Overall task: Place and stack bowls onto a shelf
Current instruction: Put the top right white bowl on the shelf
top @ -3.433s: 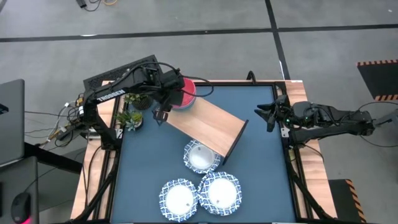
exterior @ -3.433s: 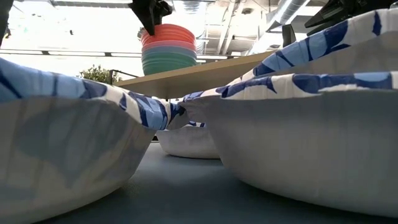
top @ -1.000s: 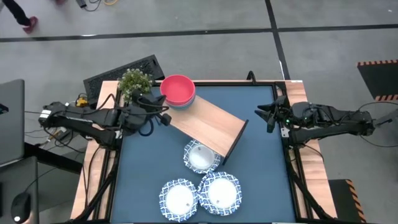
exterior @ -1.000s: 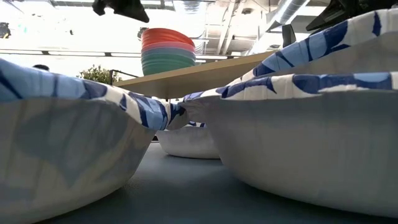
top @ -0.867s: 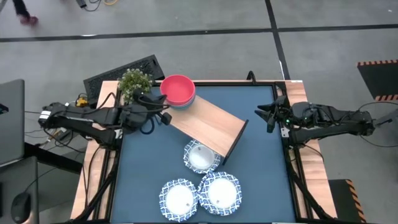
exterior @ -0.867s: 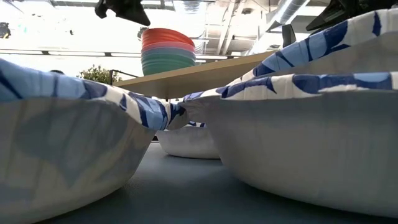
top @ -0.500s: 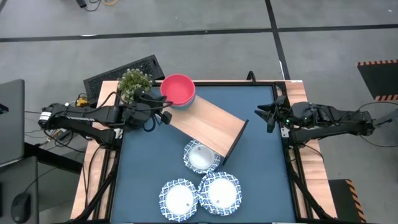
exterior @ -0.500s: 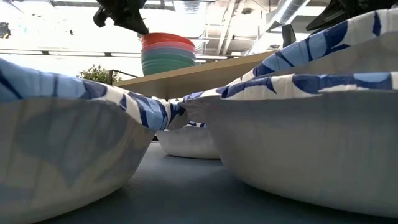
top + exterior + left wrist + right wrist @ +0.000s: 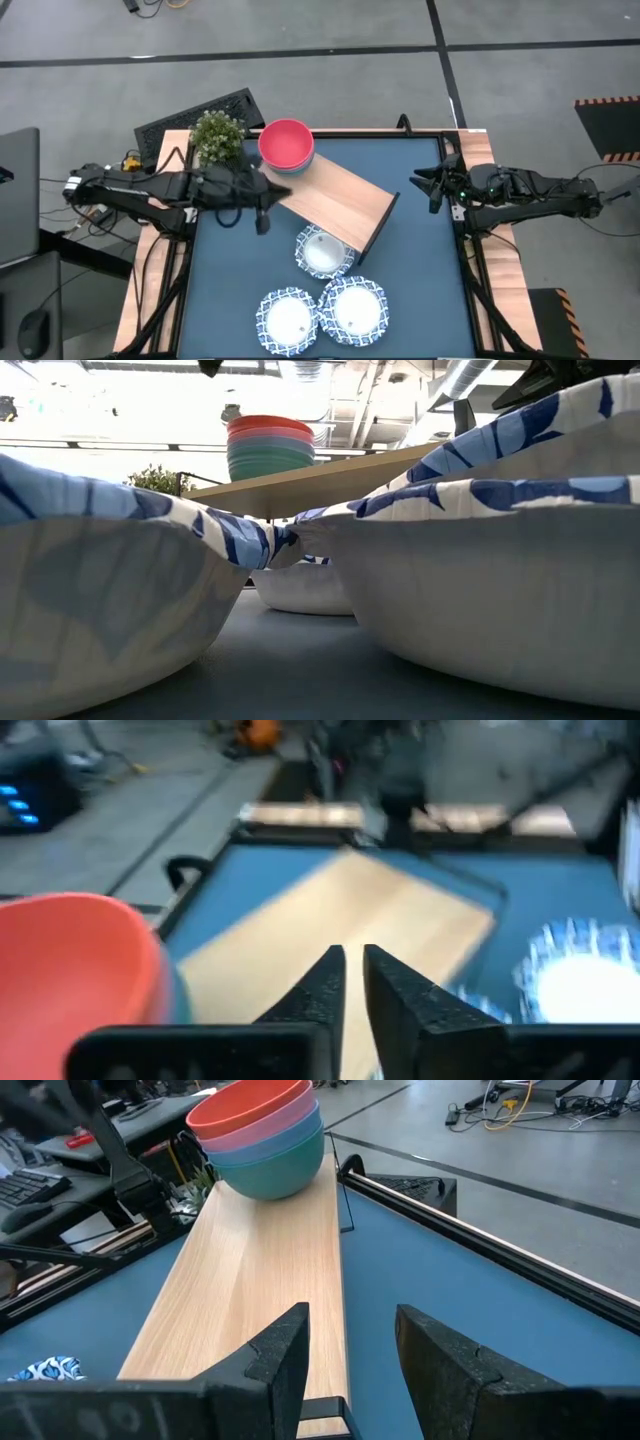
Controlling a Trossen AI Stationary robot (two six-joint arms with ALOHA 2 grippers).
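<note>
A stack of coloured bowls (image 9: 287, 146), orange-red on top and green at the bottom, stands on the far left end of the light-wood shelf (image 9: 338, 205), which lies slantwise on the blue table. Three white bowls with blue rims (image 9: 322, 250) (image 9: 288, 319) (image 9: 352, 310) sit on the tabletop near the front edge. My left gripper (image 9: 262, 221) hovers by the shelf's left end, just near of the stack; in its wrist view the fingers (image 9: 326, 982) stand a narrow gap apart with nothing between them. My right gripper (image 9: 425, 187) waits open at the table's right edge.
A potted plant (image 9: 216, 133) stands at the table's far left corner beside the stack. A black box lies beyond it, off the table. The blue tabletop (image 9: 420, 270) lies bare to the right of the shelf and white bowls.
My left gripper has swung from beside the potted plant toward the table's near edge and a little to the right, ending by the shelf's left end. The bowls and the shelf have stayed where they were.
</note>
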